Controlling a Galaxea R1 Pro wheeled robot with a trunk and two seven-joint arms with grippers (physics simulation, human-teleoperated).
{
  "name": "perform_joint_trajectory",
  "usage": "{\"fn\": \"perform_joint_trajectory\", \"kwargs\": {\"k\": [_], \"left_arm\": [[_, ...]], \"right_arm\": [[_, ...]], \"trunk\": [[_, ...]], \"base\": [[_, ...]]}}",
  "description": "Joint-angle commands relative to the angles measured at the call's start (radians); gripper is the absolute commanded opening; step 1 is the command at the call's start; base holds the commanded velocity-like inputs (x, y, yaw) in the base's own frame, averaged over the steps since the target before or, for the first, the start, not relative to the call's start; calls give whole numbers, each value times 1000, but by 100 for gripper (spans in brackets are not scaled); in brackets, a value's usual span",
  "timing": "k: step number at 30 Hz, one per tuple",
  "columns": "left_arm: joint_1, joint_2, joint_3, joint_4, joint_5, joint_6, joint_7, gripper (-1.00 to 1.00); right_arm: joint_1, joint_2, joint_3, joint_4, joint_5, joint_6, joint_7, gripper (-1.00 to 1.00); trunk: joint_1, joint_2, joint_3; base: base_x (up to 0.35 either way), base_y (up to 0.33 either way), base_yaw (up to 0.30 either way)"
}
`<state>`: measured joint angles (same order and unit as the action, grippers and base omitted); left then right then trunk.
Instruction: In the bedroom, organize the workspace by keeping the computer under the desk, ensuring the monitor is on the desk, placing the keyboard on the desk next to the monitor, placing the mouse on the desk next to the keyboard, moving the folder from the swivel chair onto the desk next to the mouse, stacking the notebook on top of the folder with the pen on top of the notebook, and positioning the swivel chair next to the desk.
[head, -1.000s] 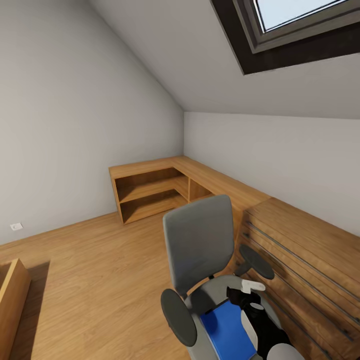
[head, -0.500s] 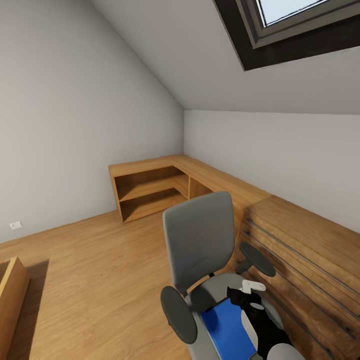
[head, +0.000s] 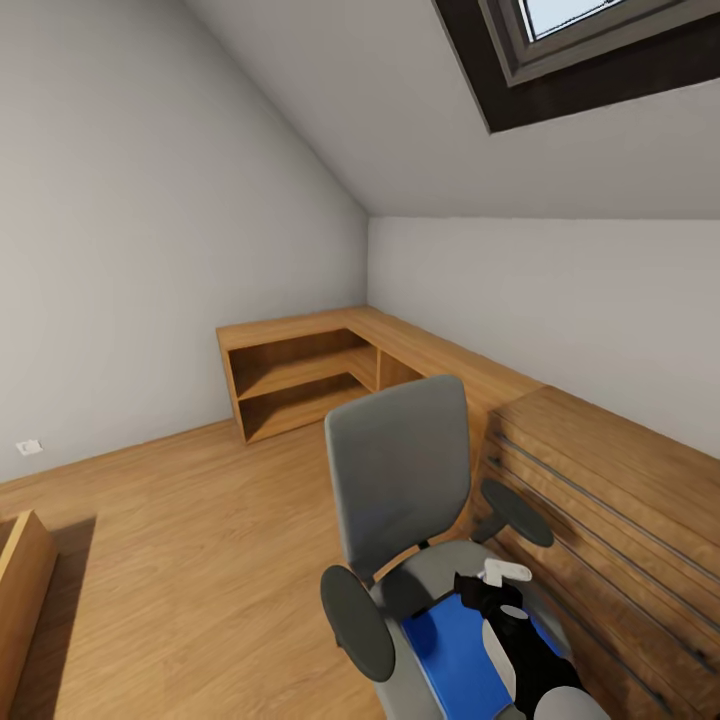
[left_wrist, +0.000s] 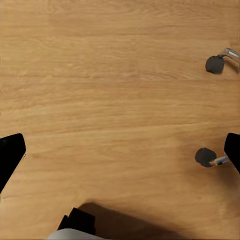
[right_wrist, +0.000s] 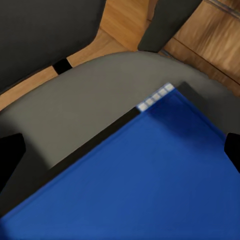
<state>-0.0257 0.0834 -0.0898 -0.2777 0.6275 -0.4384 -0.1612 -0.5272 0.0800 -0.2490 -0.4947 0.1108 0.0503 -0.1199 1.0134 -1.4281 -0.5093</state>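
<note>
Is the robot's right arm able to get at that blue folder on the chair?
Probably yes. The right gripper hangs just above the folder on the swivel chair seat, jaws spread, nothing between them.

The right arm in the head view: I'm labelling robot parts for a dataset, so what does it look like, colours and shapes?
The right arm has a glossy black body with a rounded white shell panel along its upper side. Its end effector is black with a small white piece at the tip. In the right wrist view, one finger shows as a plain black blunt shape. No cables or markings are visible.
</note>
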Motion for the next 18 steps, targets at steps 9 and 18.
{"fn": "perform_joint_trajectory", "kwargs": {"k": [9, 18], "left_arm": [[-1, 97, -8, -205, 10, 86, 13, 100], [0, 162, 15, -466, 24, 408, 23, 100]], "right_arm": [[0, 2, -6, -4, 10, 4, -1, 100], [0, 2, -5, -14, 10, 5, -1, 100]], "trunk": [[35, -64, -29], [54, -99, -45]], "base": [[0, 0, 0], [0, 0, 0]]}}
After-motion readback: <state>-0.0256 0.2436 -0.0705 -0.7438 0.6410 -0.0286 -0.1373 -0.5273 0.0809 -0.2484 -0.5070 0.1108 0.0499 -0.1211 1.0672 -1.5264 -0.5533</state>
